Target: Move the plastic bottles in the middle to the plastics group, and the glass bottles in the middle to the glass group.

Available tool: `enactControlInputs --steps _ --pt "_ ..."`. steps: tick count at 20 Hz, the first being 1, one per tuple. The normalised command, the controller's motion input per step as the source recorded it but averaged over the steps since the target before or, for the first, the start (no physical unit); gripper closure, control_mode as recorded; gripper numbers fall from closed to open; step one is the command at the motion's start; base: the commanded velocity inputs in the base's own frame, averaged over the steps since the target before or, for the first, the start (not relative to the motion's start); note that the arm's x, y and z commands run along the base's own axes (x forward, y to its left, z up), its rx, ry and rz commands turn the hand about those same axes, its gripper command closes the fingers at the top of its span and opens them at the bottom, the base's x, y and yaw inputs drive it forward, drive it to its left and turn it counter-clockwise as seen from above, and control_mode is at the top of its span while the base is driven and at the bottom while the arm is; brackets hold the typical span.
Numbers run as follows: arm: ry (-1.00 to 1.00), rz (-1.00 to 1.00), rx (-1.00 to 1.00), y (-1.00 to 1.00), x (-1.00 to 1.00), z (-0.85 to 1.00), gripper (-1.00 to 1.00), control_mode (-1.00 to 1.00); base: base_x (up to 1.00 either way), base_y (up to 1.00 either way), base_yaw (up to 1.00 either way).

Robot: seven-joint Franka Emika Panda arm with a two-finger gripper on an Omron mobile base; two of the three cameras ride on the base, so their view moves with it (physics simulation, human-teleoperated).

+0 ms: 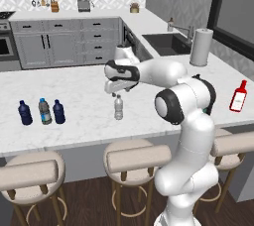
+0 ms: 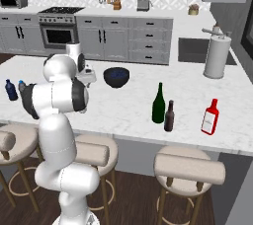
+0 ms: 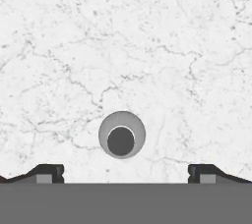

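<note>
Hand view showed the gripper [image 3: 126,173] spread wide and empty, looking straight down on the clear bottle [image 3: 121,134], which stood upright on the marble counter [image 3: 147,46], between the fingertips [image 3: 49,174] but forward of them. Its long axis ran vertical, directly under the hand. Three plastic bottles [image 1: 42,112] stood grouped well to its left. No label text was legible.

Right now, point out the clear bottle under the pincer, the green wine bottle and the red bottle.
clear bottle [image 1: 118,109], left base view, on its body.
green wine bottle [image 2: 158,107], right base view, on its lower body.
red bottle [image 2: 210,119], right base view, on its white label.
</note>
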Motion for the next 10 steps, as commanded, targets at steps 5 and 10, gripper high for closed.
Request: enactControlInputs --steps 5,10 --pt "-0.12 0.00 0.00 0.01 -0.12 -0.16 -1.00 -1.00 0.00 0.00 0.00" --pt "-0.06 0.00 0.00 0.00 -0.27 -0.02 -1.00 -1.00 0.00 0.00 0.00"
